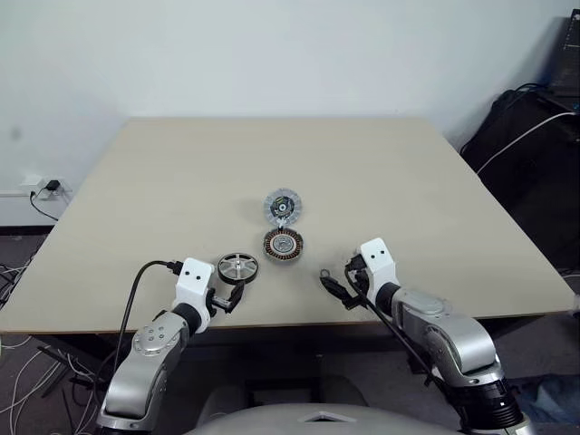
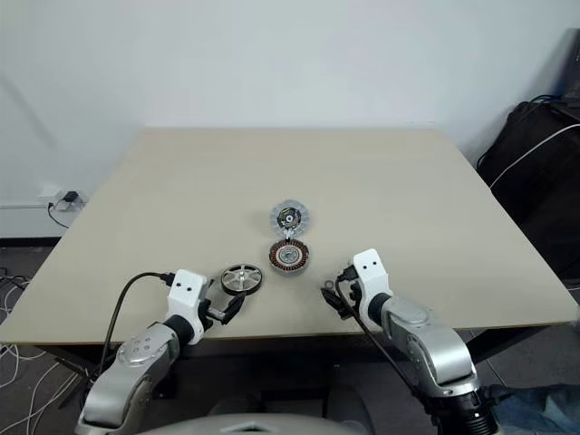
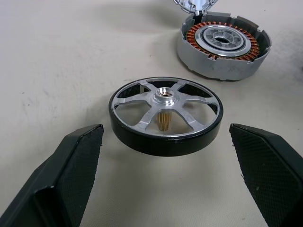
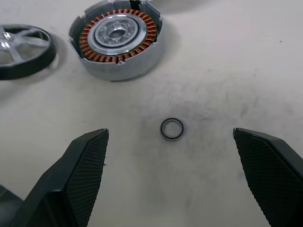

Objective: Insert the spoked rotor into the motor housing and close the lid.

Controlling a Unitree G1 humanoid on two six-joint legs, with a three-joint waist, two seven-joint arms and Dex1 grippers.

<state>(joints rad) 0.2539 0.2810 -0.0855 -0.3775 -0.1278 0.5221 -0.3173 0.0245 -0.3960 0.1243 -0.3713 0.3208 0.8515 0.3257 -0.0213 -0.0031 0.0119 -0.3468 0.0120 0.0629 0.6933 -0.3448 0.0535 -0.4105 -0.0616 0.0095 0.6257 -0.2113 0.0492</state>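
Black carbon-weave fingers [image 3: 71,175] of my left gripper [image 1: 228,298] stand spread wide and empty on either side of the spoked rotor [image 3: 165,116], which lies flat on the table [image 1: 163,181] near its front edge, clear of both pads. Beyond it, well apart from the rotor, sits the motor housing [image 1: 283,244], copper windings up and open to the top; the lid [image 1: 283,207] rests just behind the housing, silvery face showing. My right gripper [image 1: 337,285] hangs equally wide open over bare tabletop, with nothing held, a small dark ring [image 4: 171,128] lying between its fingers.

As I judge it, the rotor is rigid metal, light enough for one gripper, with a smooth dark rim that could slip under a loose pinch. Its thin spokes and the brass shaft under the hub look like the parts to spare. A grip across the outer rim, pads on opposite sides, seems the soundest hold, keeping the wheel level so the shaft can drop straight into the housing's pale centre.
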